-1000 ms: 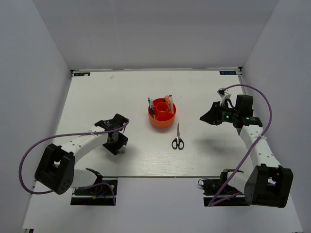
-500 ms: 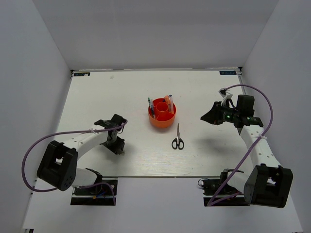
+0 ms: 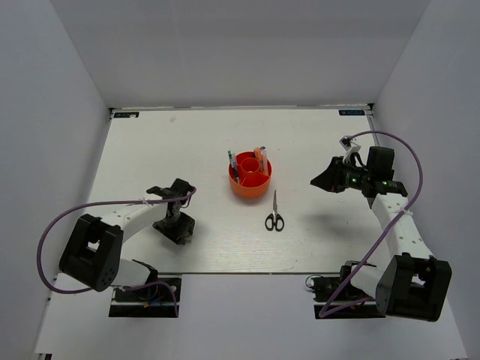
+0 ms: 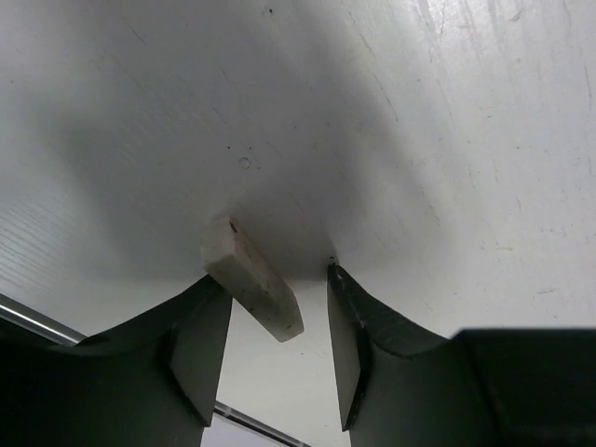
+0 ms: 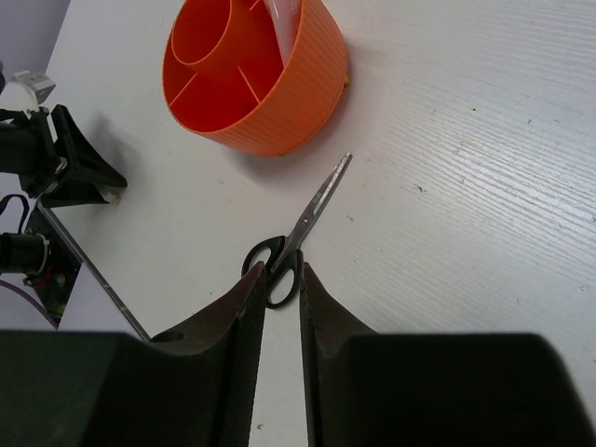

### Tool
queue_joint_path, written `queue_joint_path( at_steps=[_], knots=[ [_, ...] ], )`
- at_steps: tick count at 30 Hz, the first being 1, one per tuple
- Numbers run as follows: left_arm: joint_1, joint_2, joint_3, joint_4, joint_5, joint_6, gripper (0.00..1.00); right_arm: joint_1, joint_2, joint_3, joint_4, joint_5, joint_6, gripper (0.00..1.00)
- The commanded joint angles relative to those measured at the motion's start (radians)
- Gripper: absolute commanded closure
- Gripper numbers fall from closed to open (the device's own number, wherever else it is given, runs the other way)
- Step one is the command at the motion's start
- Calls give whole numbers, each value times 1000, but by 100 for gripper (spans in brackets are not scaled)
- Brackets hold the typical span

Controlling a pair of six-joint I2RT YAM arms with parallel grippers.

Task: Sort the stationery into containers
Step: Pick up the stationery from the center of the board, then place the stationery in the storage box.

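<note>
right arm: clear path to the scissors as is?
Likely yes. The scissors lie flat, apart from the tub, and nothing sits between them and the right gripper; its jaws stand narrow, so they'd need widening.

Left arm [image 3: 127, 220], right arm [image 3: 399, 232]: white links, black joints, purple cables [image 3: 379, 133]; right wrist green lights.

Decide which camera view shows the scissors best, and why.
The right wrist view: the scissors lie large, blades closed, black handles clear. The top external view shows them small, near the tub. The left wrist view misses them.
</note>
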Motion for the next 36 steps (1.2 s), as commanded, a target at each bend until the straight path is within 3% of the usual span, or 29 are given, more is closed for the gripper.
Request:
queue_joint_path(
  at_steps=[1,7,10,14,19,22,23,27,31,36],
  knots=[
    [-3,11,-54,39,-49,-99,44,-8,-6,-1,25,-28,15,75],
    [-1,34,-44,49,-49,-62,82,-12,-6,-2,27,-32,15,75],
    [-12,28,34,51,-38,3,100,-15,-8,-4,24,-31,16,75],
    [-61,14,180,84,-45,224,100,-15,-5,-4,28,-31,15,75],
    [-134,90,435,234,90,582,100,-15,-3,-6,28,-26,15,74],
    [-182,202,649,183,78,729,100,-14,-3,-7,30,-25,13,74],
    [-196,256,797,160,51,802,100,-15,-5,-7,30,-25,12,74],
    [-226,376,1010,89,-2,916,100,-14,-5,-9,30,-28,15,74],
    [-248,485,1094,109,-64,990,100,-15,-3,-9,31,-31,16,72],
    [-265,508,1049,176,-100,1025,100,-18,-3,-10,31,-29,12,72]
  ],
)
